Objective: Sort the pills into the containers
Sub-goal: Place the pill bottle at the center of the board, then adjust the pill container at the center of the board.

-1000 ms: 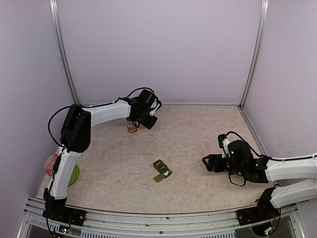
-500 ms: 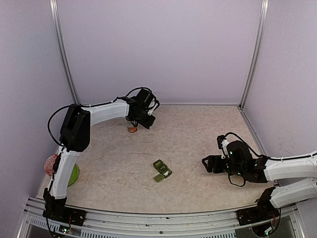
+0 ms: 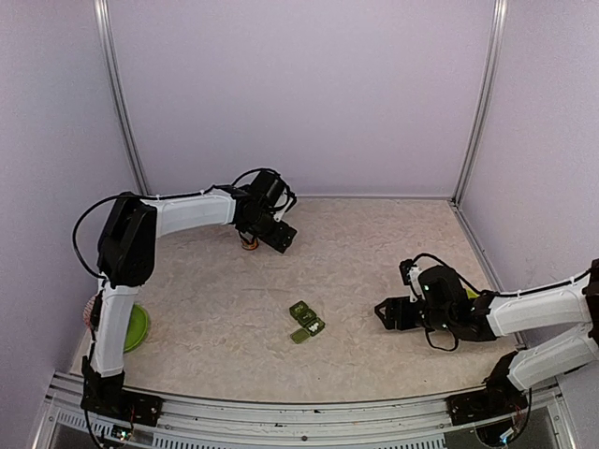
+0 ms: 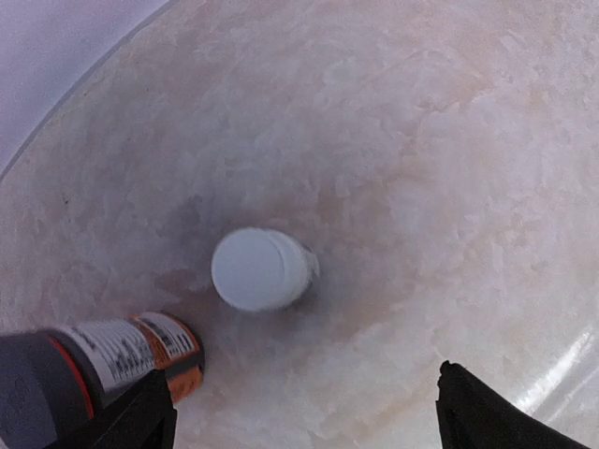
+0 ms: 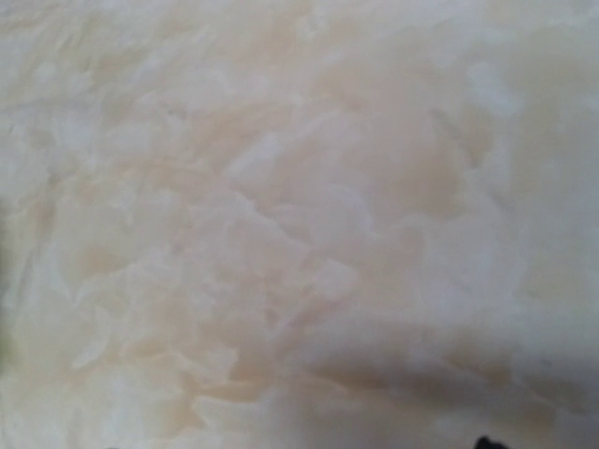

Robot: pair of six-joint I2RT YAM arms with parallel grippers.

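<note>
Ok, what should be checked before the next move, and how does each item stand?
1. Left gripper open: ok.
2. Cap off the bottle: not ok, it is still on.
3. Bottle upright: ok.
4. Pills in view: ok, some in the green pill box.
5. Right gripper apart from the box: ok.

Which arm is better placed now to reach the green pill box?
Probably the right. The two grippers are about equally near the pill box, with bare table between; the left gripper is open over the white cap.
</note>
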